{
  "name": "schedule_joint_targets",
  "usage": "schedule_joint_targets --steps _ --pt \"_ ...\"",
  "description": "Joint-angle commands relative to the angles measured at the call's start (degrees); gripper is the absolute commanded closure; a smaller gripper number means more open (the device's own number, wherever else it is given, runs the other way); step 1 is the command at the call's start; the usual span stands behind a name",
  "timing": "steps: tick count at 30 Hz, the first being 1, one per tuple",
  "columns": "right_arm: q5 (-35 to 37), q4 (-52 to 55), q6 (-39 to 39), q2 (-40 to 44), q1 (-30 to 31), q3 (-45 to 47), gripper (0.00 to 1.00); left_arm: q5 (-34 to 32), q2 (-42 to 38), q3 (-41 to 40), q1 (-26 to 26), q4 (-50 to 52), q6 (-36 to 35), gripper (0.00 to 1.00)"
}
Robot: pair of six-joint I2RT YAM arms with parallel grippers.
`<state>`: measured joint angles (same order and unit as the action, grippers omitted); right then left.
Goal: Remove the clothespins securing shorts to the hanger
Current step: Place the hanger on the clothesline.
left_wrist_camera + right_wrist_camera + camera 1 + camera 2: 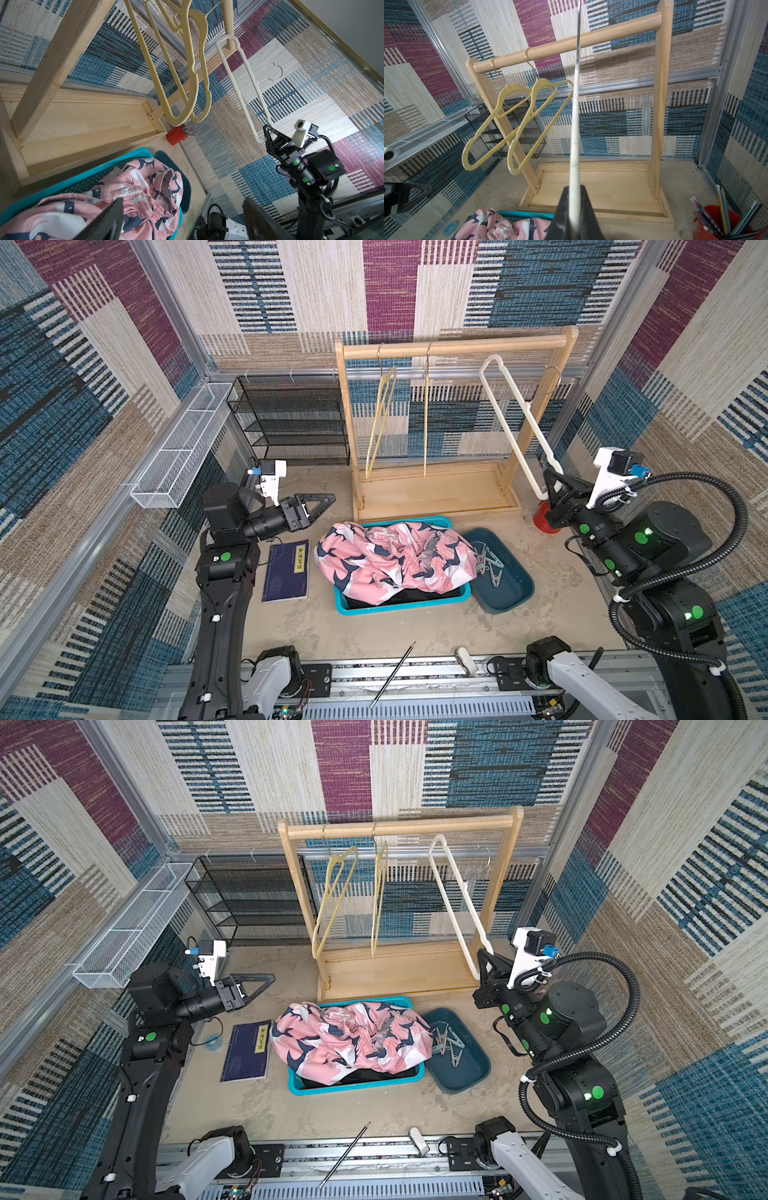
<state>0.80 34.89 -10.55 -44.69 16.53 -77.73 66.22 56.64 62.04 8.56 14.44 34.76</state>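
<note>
**Finding:** no pin is seen on any hanger in view. The clothespins lie loose in the dark tray, just beside the teal basket on its R side. The shorts are heaped in that basket, pink print on top w/ a black pair showing beneath. The beige pair is not visible.

**Grippers:** the R gripper is clamped on the lower end of the white hanger. The L gripper has its jaws apart, empty, near the basket's rear-L corner.

**Step judged in hand:** hang the bare hanger on the rack rail. The wire hook looks clear of the rail in the L wrist view; the top views cannot confirm this.

**Recommended:**
- Turn the wrist till the hanger's long side is level, hook uppermost.
- Lift over the rail in the gap btw. the yellow hangers and the R post.
- Lower till the hook seats, then release.
- Go slow: the grip is far from the hook, so the free end will likely swing.

**Orientation:**
- Hanger: the long axis slants steeply from the gripper up toward the rail. The hook springs from mid-length of one long side, toward the R post.
- Pins: flat and jumbled, long axes mixed.
- Shorts: crumpled, no clear axis, elastic waist opening facing up.
</note>
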Motion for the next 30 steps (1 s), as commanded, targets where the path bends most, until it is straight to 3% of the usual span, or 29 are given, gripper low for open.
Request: schedule_joint_targets --steps 1,14,22,30 --pt "2.09 1.64 -0.94 -1.87 0.05 0.12 1.0 -0.14 0.27 0.34 0.04 0.24 -1.68 0.08" --pt "6.06 -1.36 4.07 -20.38 0.05 -10.83 1.0 -2.32 0.39 0.6 0.01 5.86 -6.68 0.07" --pt "6.82 1.73 7.96 -30.79 -0.47 -24.89 1.0 -14.52 2.4 3.02 0.05 21.24 -17.17 0.07" --pt "1.16 3.38 9.12 -37.48 -5.88 -32.56 1.0 -14.1 3.52 3.15 0.02 19.9 -16.61 0.07"
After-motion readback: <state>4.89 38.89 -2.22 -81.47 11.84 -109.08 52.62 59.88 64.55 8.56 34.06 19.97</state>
